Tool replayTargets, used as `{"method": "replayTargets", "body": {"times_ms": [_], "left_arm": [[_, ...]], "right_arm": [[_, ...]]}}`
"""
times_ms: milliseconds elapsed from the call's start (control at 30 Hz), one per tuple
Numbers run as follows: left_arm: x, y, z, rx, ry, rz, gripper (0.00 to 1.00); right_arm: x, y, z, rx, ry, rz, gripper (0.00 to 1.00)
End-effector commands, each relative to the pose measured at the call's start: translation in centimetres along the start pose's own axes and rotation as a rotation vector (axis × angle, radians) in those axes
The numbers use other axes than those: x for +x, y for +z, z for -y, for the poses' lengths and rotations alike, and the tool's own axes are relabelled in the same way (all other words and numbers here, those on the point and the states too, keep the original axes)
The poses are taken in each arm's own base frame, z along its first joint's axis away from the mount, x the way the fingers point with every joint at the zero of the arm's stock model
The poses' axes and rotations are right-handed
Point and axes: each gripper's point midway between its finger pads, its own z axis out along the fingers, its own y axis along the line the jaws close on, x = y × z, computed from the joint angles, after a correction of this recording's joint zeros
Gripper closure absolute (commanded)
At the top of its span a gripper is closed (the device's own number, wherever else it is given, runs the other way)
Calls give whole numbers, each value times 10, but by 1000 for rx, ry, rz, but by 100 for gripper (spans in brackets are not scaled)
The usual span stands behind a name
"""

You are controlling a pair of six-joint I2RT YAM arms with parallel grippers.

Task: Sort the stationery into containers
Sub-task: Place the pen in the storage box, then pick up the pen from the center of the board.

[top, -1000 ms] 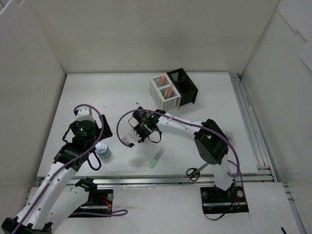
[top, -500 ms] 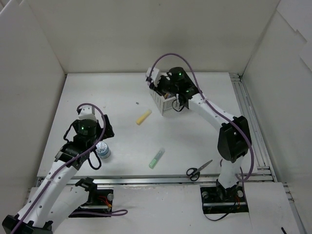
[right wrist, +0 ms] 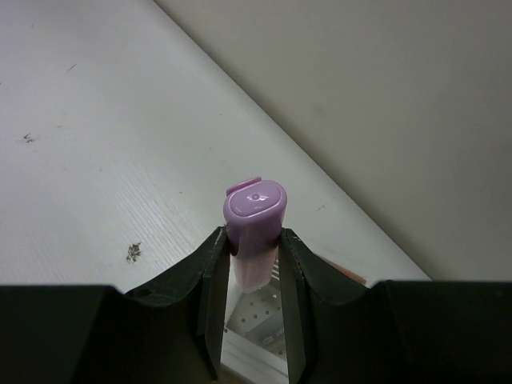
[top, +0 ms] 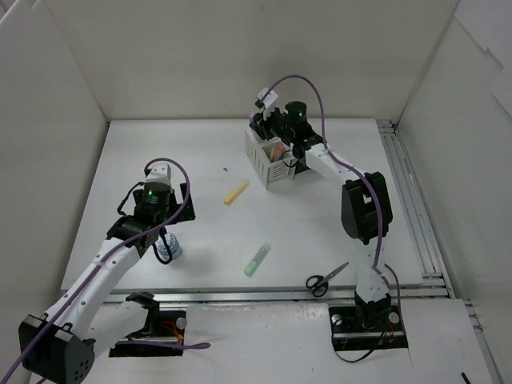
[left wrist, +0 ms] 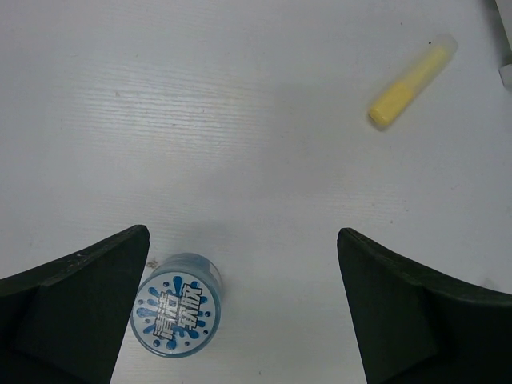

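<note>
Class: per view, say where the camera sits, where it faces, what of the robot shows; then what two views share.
Top external: above and behind, looking down on the table; both arms.
Left wrist: left arm, facing down at jar; open left end effector.
Right wrist: right arm, facing back wall; right end effector grips purple marker.
Shared: yellow marker, top and left.

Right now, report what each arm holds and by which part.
Jaws of the right arm pinch the short purple plastic marker on its barrel, just below its top end. Jaws of the left arm stand open, holding nothing.
</note>
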Motion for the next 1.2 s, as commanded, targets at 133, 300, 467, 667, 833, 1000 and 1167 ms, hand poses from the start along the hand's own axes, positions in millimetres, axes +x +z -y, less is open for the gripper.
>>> {"method": "replayTargets", "body": {"times_ms": [133,300,467,667,833,1000,1167], "left_arm": [[-39,7,28,122,81,63,1],[-37,19,38,156,118,24,1],[-39,25,46,184,129,20,1],[-41,32,65,276,192,-5,0],[-43,45,76,308,239,-49,1],[-40,57,92,358,314,-81,1],[-36,67,110,371,343,-115,0]], "right_arm": [[-51,1,25,117,-40,125,92],[-46,-6,33,168,-48,104,91],[-41,-9,52,278,-31,84,89],[-36,-9,47,287,-25,66,71],[-47,-21,37,290,-33,72,37],[-75,-45,35,321,-3,112,18],[-94,-78,34,381,67,167,2]]}}
